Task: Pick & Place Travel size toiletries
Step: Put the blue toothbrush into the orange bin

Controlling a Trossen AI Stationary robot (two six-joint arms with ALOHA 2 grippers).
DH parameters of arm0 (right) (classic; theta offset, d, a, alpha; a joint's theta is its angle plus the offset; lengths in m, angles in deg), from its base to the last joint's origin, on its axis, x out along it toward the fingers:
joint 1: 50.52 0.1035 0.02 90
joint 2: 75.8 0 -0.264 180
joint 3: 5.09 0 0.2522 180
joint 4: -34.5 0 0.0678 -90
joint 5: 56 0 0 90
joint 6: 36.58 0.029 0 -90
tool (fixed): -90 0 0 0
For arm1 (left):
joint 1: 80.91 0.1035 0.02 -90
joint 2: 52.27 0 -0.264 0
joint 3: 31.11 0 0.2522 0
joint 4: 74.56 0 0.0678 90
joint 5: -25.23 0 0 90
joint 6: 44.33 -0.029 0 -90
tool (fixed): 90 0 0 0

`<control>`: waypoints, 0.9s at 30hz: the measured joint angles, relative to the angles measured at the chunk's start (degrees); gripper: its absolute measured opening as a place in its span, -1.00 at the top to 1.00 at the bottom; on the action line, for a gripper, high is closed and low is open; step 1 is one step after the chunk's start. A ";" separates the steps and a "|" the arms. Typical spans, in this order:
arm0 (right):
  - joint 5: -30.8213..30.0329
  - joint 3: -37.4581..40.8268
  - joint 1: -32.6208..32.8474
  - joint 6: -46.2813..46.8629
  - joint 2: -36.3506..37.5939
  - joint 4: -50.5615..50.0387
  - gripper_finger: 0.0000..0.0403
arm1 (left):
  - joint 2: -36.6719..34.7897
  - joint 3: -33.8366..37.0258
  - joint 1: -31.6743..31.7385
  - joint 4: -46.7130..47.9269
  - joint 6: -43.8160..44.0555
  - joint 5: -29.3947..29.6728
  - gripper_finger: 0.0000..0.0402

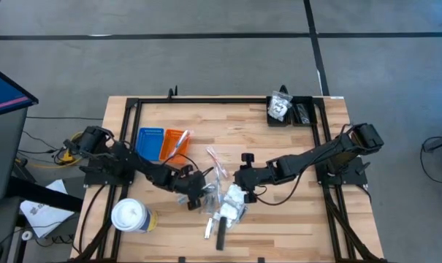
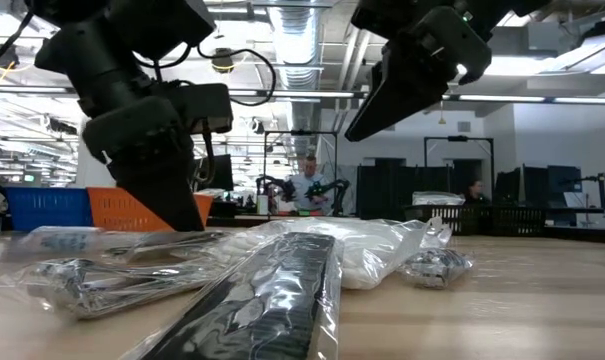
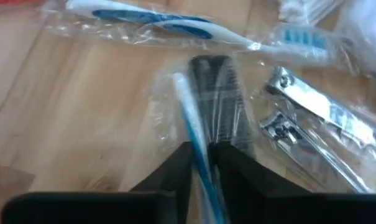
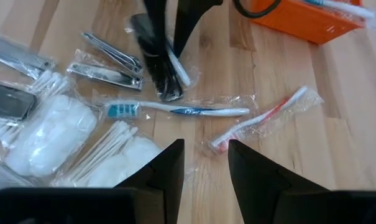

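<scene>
Grasping was the step: my left gripper [image 3: 202, 163] had its fingers narrowed around a wrapped blue toothbrush [image 3: 191, 118] lying between them; right gripper [image 4: 206, 163] hovered, fingers apart, holding nothing. Next I judged: lift straight up

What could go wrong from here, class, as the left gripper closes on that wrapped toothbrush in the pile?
1. The left gripper pinches a blue toothbrush in crinkly wrap; the slippery film may slide out.
2. A packaged black comb lies right against it, so both could lift together.
3. The right gripper hovers open close by over the same pile, above the red toothbrush; the arms might bump.
</scene>
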 joint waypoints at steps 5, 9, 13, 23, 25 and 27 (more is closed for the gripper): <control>0.02 0.11 0.00 -2.48 -0.63 -0.48 0.42 | -2.15 0.22 0.94 0.75 1.16 1.23 0.94; 0.02 0.11 0.00 -3.43 -1.08 -1.19 0.42 | -3.83 0.45 1.92 1.81 3.11 2.02 0.91; 0.02 0.09 -0.44 -3.88 -1.29 -1.42 0.42 | -5.62 0.40 2.25 1.14 4.36 2.94 0.93; 0.00 3.28 -2.60 -3.84 -1.27 -0.79 0.42 | -14.52 0.33 3.28 0.77 8.71 11.06 0.95; 0.00 4.44 -3.10 -3.82 -1.27 -0.31 0.42 | -18.25 0.27 3.73 0.77 9.15 17.52 0.95; -0.01 5.40 -3.52 -3.41 -1.27 0.45 0.42 | -22.16 0.27 4.21 2.71 12.21 26.44 0.96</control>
